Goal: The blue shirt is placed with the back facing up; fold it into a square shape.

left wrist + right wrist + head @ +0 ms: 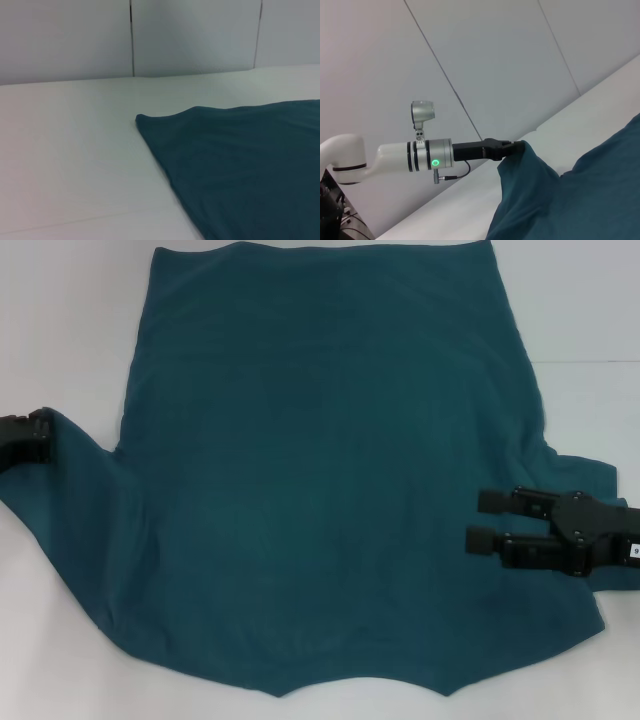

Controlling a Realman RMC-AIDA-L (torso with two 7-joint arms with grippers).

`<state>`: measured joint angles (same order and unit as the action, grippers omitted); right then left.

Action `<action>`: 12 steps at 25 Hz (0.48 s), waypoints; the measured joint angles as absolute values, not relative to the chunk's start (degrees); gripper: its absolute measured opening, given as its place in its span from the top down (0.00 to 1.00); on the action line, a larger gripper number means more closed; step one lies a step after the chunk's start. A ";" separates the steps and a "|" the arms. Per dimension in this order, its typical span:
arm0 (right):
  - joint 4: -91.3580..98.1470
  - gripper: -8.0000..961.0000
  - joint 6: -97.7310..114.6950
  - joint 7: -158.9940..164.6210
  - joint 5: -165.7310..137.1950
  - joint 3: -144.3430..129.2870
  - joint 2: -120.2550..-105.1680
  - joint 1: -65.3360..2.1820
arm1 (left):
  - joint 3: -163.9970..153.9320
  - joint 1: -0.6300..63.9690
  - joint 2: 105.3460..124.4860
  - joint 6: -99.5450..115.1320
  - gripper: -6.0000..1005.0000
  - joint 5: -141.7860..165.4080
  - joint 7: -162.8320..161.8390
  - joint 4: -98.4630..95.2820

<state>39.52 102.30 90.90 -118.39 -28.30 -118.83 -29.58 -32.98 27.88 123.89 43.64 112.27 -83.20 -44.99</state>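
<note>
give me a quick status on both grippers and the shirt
Left gripper shut on blue shirt sleeve, lifting it off table. Right gripper open over shirt's right side. Nothing in the way.

Both grippers are matte black: the right gripper (478, 520) has two blocky square-tipped fingers (492, 499) on a round hub with small screws, and a white sticker (its mark is too small to read). The left gripper (516, 147) tapers from a black wrist into a glossy white arm (395, 156) with silver rings, a green ring light, a thin black cable and a grey knob.
</note>
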 joint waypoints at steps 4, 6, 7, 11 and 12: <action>39.49 0.08 102.30 90.88 -118.39 -28.30 -118.83 -29.43 | -33.25 27.86 123.92 43.09 1.00 112.36 -83.27 -44.99; 39.50 0.09 102.30 90.88 -118.39 -28.27 -118.83 -29.42 | -33.25 27.80 123.93 43.23 1.00 112.35 -83.48 -45.01; 39.50 0.09 102.30 90.88 -118.39 -28.25 -118.83 -29.43 | -33.29 27.48 123.93 44.82 1.00 112.37 -85.31 -45.38; 39.49 0.09 102.30 90.88 -118.39 -28.21 -118.83 -29.42 | -33.76 26.65 123.94 50.10 1.00 112.61 -89.09 -46.19; 39.50 0.09 102.30 90.88 -118.39 -28.21 -118.83 -29.41 | -33.85 26.51 123.96 51.52 1.00 112.62 -89.76 -46.28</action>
